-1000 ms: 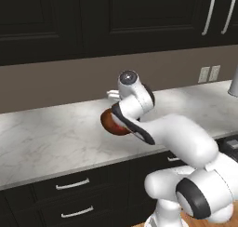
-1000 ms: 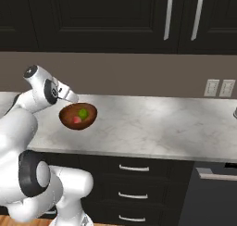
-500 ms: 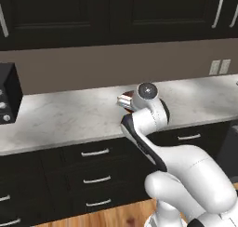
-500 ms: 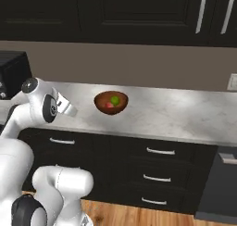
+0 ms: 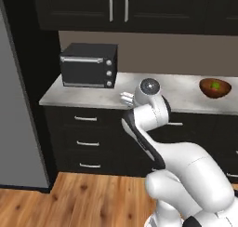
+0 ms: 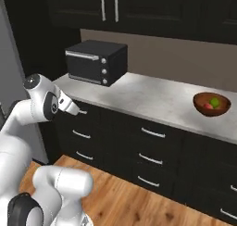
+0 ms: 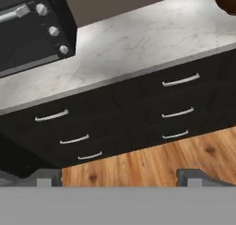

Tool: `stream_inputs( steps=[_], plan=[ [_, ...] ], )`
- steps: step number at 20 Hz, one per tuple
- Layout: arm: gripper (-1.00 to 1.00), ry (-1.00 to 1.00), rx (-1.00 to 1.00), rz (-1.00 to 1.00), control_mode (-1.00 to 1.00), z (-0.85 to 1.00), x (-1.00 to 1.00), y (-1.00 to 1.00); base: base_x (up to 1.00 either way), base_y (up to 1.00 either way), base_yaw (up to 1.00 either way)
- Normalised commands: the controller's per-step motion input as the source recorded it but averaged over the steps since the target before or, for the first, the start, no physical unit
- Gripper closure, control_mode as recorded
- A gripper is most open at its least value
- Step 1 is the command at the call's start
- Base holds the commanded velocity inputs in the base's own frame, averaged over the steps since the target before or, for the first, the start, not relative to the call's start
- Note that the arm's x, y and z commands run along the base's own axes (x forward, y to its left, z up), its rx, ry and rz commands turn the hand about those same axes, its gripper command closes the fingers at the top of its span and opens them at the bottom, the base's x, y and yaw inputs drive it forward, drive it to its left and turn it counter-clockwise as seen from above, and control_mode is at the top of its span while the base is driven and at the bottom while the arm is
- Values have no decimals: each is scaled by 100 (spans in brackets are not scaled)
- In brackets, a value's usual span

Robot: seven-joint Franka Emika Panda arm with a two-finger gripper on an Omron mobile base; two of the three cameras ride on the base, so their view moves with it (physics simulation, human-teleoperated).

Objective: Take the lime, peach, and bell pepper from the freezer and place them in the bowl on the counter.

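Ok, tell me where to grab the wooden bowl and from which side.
Pinch the bowl at its rim, coming down from above: it sits upright, open side up, and its round body looks too wide to span.

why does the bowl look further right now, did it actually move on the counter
No. The bowl sits on the same counter; the base drove left, shifting the view.

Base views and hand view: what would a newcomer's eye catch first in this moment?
Probably the black toaster oven at the left end of the white marble counter, against dark cabinets. Next, the reddish-brown bowl farther right on the counter, with a green lime and something red inside. The tool is spread open with nothing between its fingers, above the wood floor.
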Motion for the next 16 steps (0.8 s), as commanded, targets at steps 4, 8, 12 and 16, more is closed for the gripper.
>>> stream_inputs(
  steps=[4,8,12,16],
  plan=[
    [-100,0,0,0,100,0,0,0,-3,100,25],
    [-100,0,0,0,100,0,0,0,25,100,7],
    [-100,0,0,0,100,0,0,0,26,100,0],
    [-100,0,0,0,100,0,0,0,38,100,-6]
  ],
)
